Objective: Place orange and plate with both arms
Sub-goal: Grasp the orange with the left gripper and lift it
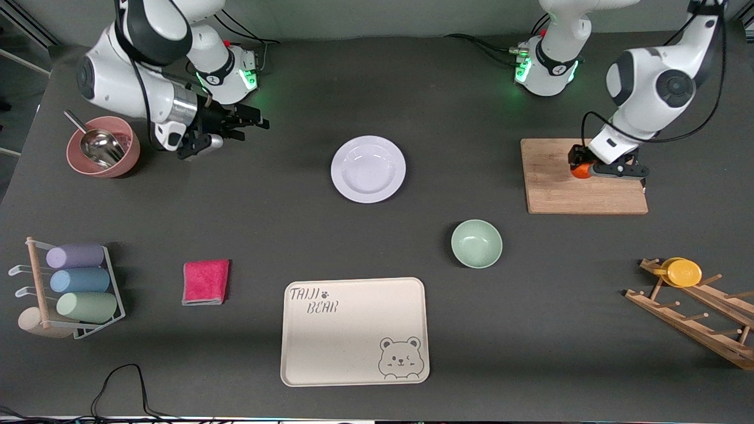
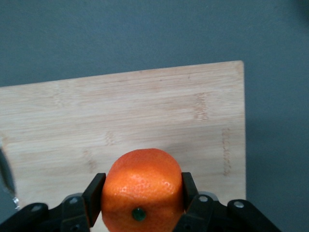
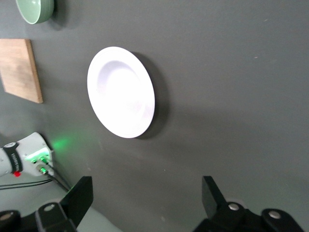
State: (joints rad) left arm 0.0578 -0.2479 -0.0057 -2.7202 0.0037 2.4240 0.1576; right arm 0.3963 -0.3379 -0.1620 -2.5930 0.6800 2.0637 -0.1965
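Front view first: plate [image 1: 368, 169] lies flat on the desk, about midway between the 2 arms, nearer the camera than both bases. Orange [image 1: 581, 170] is held above the board [image 1: 585, 176] at the left arm's end of the desk, mostly hidden under the left gripper [image 1: 589, 169], which grips it. Right gripper [image 1: 238, 125] hangs over bare desk beside the pink bowl [image 1: 103, 147] with its scoop, well apart from the plate. Green bowl [image 1: 476, 243] and bear tray [image 1: 355, 331] lie nearer the camera than the plate.

Left wrist view: the orange [image 2: 141, 188] fills the gap between the 2 fingers [image 2: 93, 195], 1 pad against each side, so the jaws are pinching it. It is clear of the board [image 2: 145, 116], already lifted.

Right wrist view: the right gripper [image 3: 147, 203] has its jaws spread wide with nothing between them. The plate [image 3: 121, 92] lies well ahead, with the board's corner and the green bowl farther off.

Risks, as I judge them: the orange is round and held only at 2 small contacts, so a fast lift or swing could roll it out. The plate is shallow and flat on the desk, so the right jaws may slide over the rim or push it away instead of catching the edge. With both arms heading toward the middle, they could crowd each other.
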